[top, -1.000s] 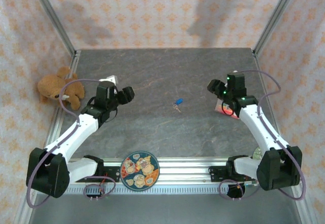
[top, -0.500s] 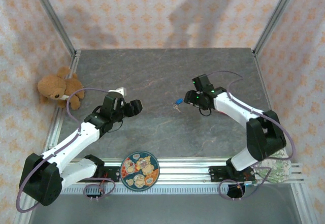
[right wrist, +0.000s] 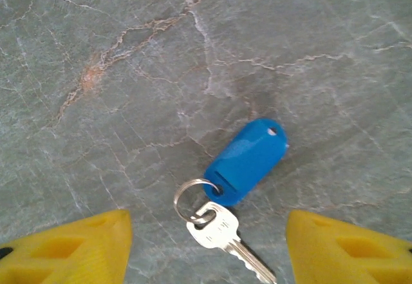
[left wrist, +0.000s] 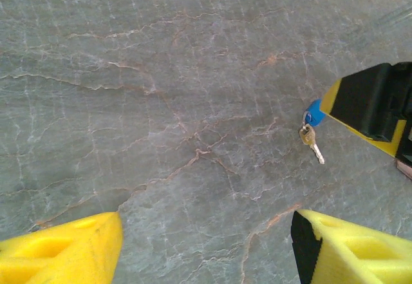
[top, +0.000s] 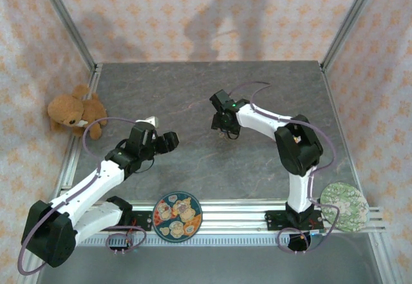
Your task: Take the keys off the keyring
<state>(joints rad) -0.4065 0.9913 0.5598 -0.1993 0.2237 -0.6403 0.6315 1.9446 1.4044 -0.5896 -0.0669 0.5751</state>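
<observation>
The keyring is a bright blue tag with a thin metal ring, lying flat on the grey stone table. One small silvery key hangs on that ring. My right gripper hovers open right over it, a yellow finger on each side and neither touching. In the top view the right gripper is at mid-table. My left gripper stands open and empty to the left of it. In the left wrist view the left gripper faces the keyring and key at some distance.
A brown teddy bear lies against the left wall. A patterned plate rests on the front rail, and a second plate is at the front right. A small white part sits on the left arm's wrist.
The right arm has swung from the right side of the table leftward to above the keyring. The left arm has crept a little right and nearer.
</observation>
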